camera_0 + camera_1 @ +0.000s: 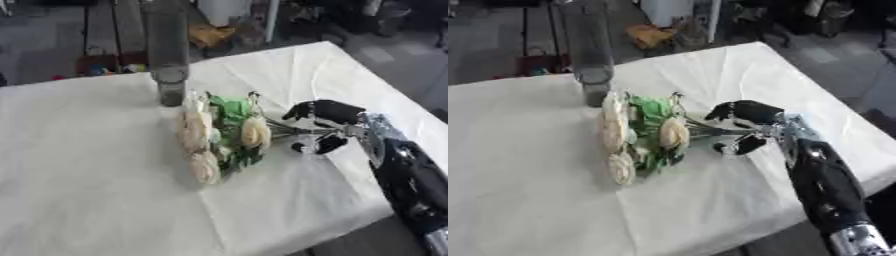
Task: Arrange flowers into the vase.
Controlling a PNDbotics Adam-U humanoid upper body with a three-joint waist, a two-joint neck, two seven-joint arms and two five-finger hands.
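Now right hand (325, 120) open beside the flowers' (219, 137) stems, bouquet lying on white table (87, 175), tall vase (168, 50) behind.

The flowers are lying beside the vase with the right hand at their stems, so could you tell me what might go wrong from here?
The vase is tall and narrow, and the flowers lie right at its base, so lifting the bunch could knock it over. The right hand would hold the thin stems only, so the heavy blooms may droop or slip. The wide bunch may also catch on the narrow mouth.
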